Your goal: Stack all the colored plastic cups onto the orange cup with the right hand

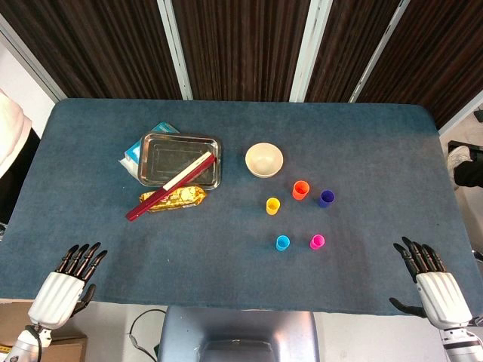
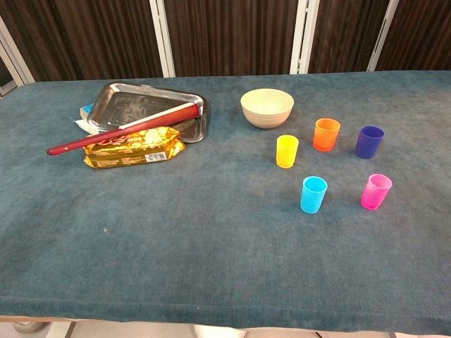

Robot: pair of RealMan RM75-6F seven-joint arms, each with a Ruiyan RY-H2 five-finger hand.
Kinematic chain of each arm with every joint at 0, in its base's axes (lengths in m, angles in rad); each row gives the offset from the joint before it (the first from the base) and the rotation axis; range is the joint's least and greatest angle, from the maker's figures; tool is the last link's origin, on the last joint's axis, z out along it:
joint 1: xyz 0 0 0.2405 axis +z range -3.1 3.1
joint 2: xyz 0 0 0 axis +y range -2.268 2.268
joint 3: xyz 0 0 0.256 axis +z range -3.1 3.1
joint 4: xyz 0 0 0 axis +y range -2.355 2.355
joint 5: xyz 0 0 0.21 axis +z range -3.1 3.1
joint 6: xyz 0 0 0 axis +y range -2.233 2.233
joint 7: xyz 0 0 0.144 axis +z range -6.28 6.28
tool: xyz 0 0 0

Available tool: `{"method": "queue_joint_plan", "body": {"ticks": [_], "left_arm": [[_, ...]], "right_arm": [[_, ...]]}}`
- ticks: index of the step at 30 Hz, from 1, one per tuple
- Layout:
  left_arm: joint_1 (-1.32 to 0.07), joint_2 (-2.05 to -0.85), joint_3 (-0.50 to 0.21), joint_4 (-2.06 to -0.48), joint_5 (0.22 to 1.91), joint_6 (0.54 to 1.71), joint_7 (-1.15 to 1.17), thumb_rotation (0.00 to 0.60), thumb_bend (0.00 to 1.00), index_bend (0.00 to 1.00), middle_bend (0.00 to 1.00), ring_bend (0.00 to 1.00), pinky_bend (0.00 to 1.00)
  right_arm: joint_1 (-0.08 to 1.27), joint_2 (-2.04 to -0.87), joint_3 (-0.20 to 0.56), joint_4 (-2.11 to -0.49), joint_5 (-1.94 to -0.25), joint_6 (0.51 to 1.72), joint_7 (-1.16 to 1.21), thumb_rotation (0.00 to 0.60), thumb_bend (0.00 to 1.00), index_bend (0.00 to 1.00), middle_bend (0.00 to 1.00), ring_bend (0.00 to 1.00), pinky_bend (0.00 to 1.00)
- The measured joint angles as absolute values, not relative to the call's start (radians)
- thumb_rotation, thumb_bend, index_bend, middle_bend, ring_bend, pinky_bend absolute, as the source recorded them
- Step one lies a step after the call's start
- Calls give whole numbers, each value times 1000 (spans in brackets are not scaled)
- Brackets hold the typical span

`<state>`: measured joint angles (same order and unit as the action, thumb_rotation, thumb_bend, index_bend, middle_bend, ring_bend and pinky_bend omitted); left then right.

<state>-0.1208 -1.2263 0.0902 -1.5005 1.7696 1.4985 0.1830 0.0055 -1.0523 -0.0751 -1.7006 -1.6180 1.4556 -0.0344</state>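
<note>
- Blue surface [image 1: 113, 219]; metal tray [image 1: 151, 162] w/ red stick across it, well left of orange cup [image 1: 300, 189].
- Cream bowl [image 1: 264, 160] just up-left of orange cup.
- Right hand [image 1: 434, 283] & left hand [image 1: 72, 275] at near edge, fingers apart, empty, well away from orange cup.
- Purple cup [image 1: 325, 198] just right of it; yellow [image 1: 272, 206], blue [image 1: 282, 243], pink [image 1: 317, 241] nearer the robot.
- Risk: cups close together, light; wide fingers could tip a neighbor.
- Head view alone shows hands; chest view shows cup heights.

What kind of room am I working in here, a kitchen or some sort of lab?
Likely a lab or test bench, not a kitchen: a table covered in blue cloth, dark slatted panels behind it, and staged props such as the colored cups and a metal tray.
</note>
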Motion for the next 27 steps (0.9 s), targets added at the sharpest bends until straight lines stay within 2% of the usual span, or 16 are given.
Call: {"method": "queue_joint_plan", "body": {"ticks": [8, 13, 20, 27], "left_arm": [[-137, -1233, 86, -1497, 1760, 1473, 175, 600, 506, 0, 0, 0, 93], [-138, -1231, 86, -1497, 1754, 1471, 175, 600, 506, 0, 0, 0, 92], [-126, -1225, 87, -1498, 1746, 1487, 177, 600, 507, 0, 0, 0, 93], [-120, -1220, 90, -1497, 1749, 1497, 175, 600, 508, 0, 0, 0, 92]], "right_arm": [[16, -1062, -50, -1684, -1577, 1438, -39, 600, 246, 0, 0, 0, 0], [92, -1086, 14, -1663, -1511, 1345, -53, 600, 245, 7, 0, 0, 0], [290, -1154, 147, -1581, -1325, 1108, -116, 600, 246, 216, 0, 0, 0], [493, -1284, 234, -1393, -1138, 912, -246, 600, 290, 345, 0, 0, 0]]}}
